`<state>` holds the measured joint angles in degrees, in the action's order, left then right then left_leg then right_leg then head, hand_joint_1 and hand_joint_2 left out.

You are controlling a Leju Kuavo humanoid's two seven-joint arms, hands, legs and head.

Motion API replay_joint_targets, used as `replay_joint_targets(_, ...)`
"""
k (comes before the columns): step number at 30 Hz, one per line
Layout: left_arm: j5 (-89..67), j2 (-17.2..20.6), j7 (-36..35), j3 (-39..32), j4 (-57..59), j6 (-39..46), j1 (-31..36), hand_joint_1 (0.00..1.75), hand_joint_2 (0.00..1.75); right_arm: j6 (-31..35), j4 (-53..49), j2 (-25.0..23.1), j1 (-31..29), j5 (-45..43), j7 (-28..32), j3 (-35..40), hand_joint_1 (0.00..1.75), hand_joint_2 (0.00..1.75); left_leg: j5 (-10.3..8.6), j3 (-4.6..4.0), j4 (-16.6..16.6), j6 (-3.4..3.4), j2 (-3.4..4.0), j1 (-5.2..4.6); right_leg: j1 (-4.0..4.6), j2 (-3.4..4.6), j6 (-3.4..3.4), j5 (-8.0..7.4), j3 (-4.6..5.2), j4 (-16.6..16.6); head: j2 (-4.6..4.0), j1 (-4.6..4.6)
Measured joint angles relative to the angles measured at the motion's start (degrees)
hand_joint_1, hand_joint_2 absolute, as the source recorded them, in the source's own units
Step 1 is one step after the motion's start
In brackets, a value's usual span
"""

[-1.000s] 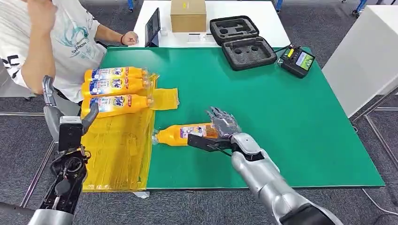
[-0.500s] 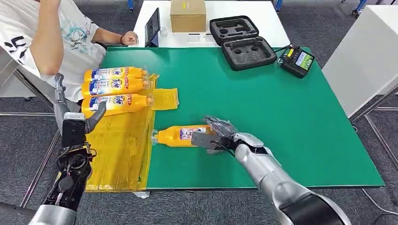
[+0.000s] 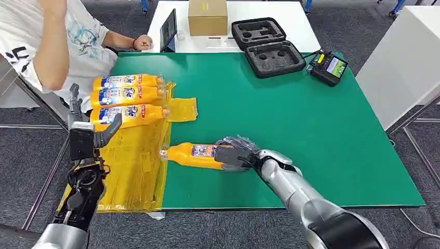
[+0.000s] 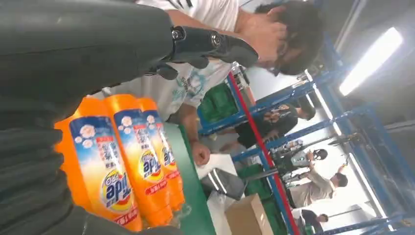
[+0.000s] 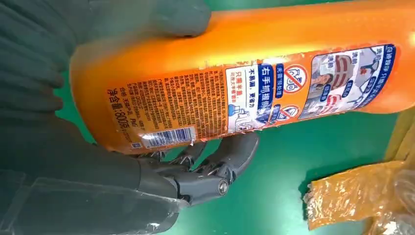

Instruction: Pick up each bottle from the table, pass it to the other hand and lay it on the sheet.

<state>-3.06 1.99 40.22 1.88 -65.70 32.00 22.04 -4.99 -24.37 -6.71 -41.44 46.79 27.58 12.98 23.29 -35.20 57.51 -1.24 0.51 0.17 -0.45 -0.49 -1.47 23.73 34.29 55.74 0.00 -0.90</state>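
In the head view, the right hand (image 3: 236, 153) gripped an orange bottle (image 3: 194, 154) lying near the front edge of the green bench (image 3: 290, 114), beside the yellow sheet (image 3: 132, 166). Three bottles (image 3: 127, 96) labelled "Tide" lay on the sheet's far end. The left hand (image 3: 85, 135) held nothing, its fingers apart.

In the right wrist view, the fingers (image 5: 215, 164) clamped the bottle; its label read "800".
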Motion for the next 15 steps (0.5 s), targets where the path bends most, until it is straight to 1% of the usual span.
replay_joint_targets(5, 1.5, 0.0, 0.0, -0.5, 0.7, -1.5, 0.0, 0.00, 1.75, 0.8, 0.0, -0.3, 0.0, -0.2, 1.2, 0.0, 1.75, 1.75, 0.00, -0.01, 0.0, 0.00, 0.00, -0.01, 0.00, 0.00, 0.00, 0.00, 0.00, 0.0, 0.00, 0.00)
replay_joint_targets(13, 1.6, 0.0, 0.0, -0.7, 0.7, -1.7, -0.1, 0.00, 1.75, 0.8, 0.0, -0.6, 0.0, -0.5, 1.5, 0.0, 1.75, 1.75, 0.00, -0.02, 0.0, 0.00, 0.00, 0.00, 0.00, -0.01, 0.00, 0.00, 0.00, 0.0, 0.00, 0.00)
replay_joint_targets(15, 2.5, 0.0, 0.0, -0.9, 0.8, -2.7, -0.1, 0.00, 1.75, 0.9, -0.1, -0.6, 0.3, -2.3, 4.1, 0.0, 1.75, 1.75, 0.00, -0.03, 0.0, 0.00, -0.01, 0.00, 0.00, -0.01, 0.00, 0.00, 0.01, 0.0, 0.00, 0.00)
